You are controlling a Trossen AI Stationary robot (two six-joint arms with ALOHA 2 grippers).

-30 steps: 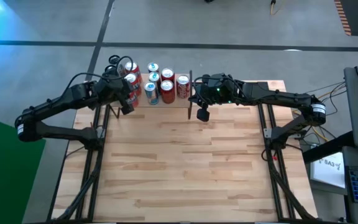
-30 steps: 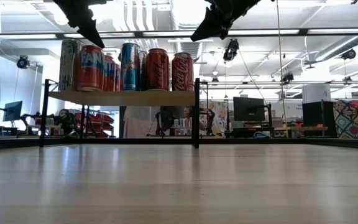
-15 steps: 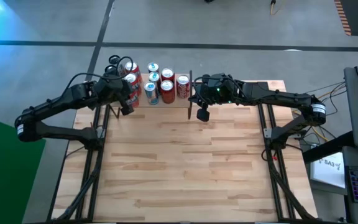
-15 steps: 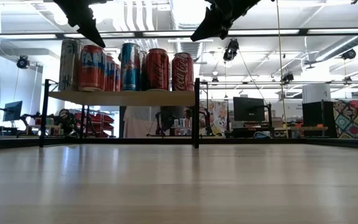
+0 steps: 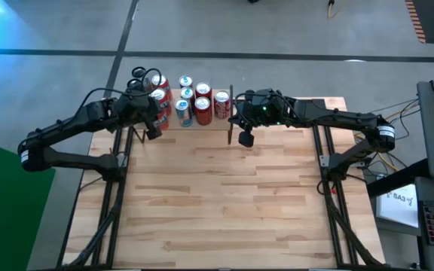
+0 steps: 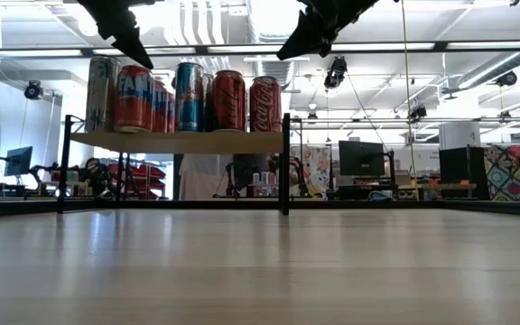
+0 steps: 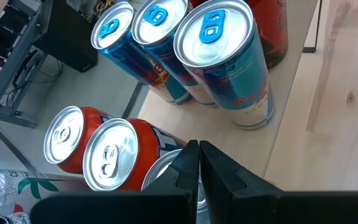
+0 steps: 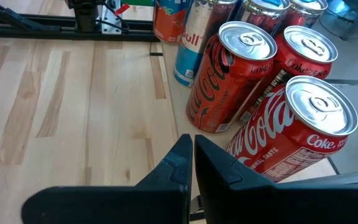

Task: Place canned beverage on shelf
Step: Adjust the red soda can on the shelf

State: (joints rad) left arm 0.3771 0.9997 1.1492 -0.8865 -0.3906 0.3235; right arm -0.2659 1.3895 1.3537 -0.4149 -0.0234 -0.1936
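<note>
Low view: shelf (image 6: pixel 179 141), light wood board on thin black uprights, carries upright cans (image 6: pixel 228 99) reading Fanta and Coca-Cola; blue ones show among them. Nothing has shifted since the earlier frames. Left gripper (image 5: pixel 153 132) hangs clenched and empty above the shelf's left end. Right gripper (image 5: pixel 245 138) is likewise clenched, just beside the Coca-Cola cans (image 8: pixel 235 74).
</note>
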